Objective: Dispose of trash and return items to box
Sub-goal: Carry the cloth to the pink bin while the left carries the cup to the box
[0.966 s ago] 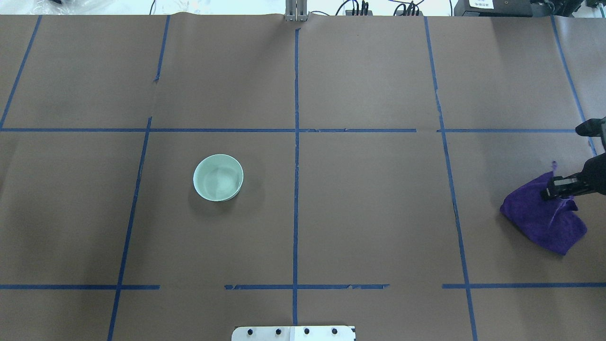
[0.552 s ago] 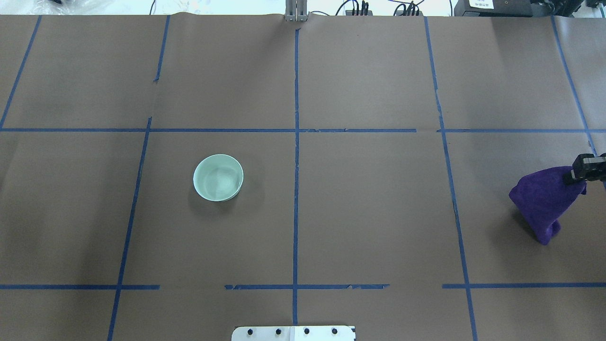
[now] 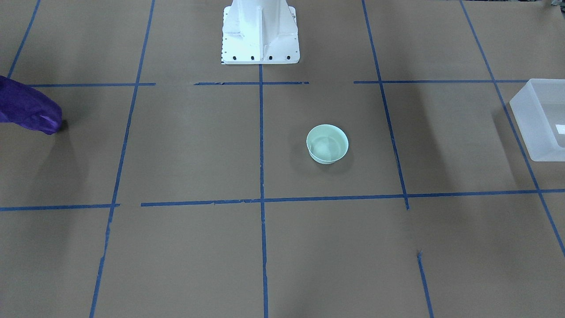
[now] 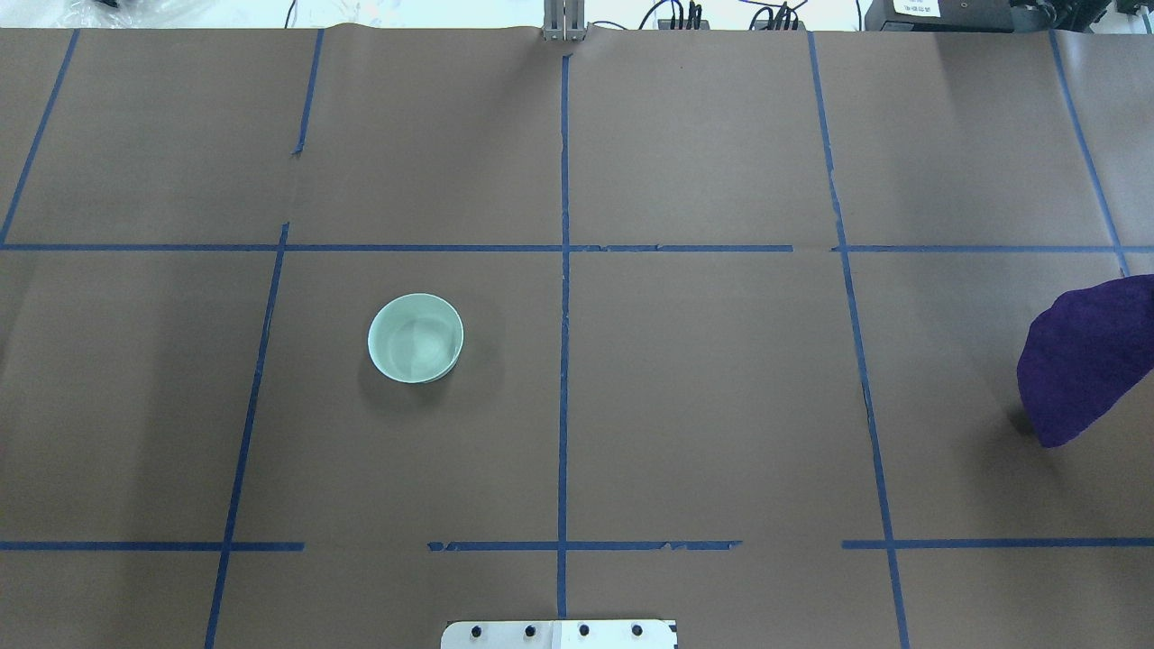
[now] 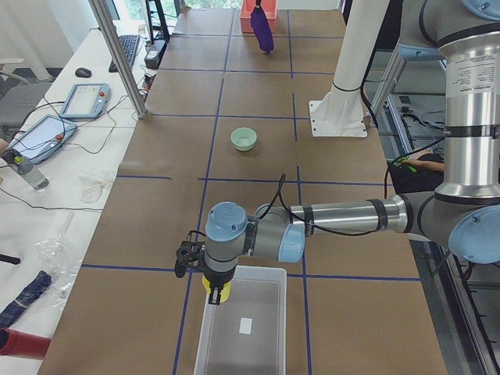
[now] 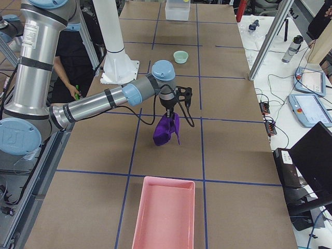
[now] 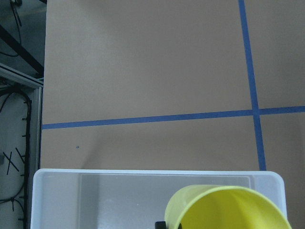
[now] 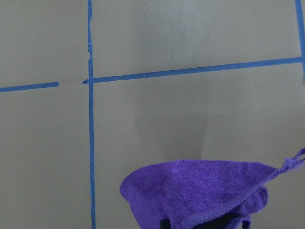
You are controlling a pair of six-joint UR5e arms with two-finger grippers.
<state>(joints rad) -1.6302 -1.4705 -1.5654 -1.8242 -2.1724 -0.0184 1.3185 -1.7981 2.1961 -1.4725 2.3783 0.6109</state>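
Observation:
My left gripper [image 5: 212, 291] is shut on the small yellow cup [image 7: 228, 210] and holds it over the far end of the translucent white bin [image 7: 62, 191]. The bin also shows at the edge of the front-facing view [image 3: 536, 119]. My right gripper [image 6: 170, 110] is shut on a purple cloth [image 6: 166, 129], which hangs off the table. The cloth shows at the right edge of the overhead view [image 4: 1086, 361] and fills the bottom of the right wrist view [image 8: 200, 191]. Neither gripper shows in the overhead view.
A pale green bowl [image 4: 416, 337] stands left of the table's middle. A pink tray [image 6: 166, 212] lies at the table's end on my right, near the hanging cloth. The white robot base [image 3: 260, 31] stands at the table's near edge.
My right gripper has lifted the purple cloth off the table and moved right, out of the overhead view. The cloth now hangs free. The bowl has not moved.

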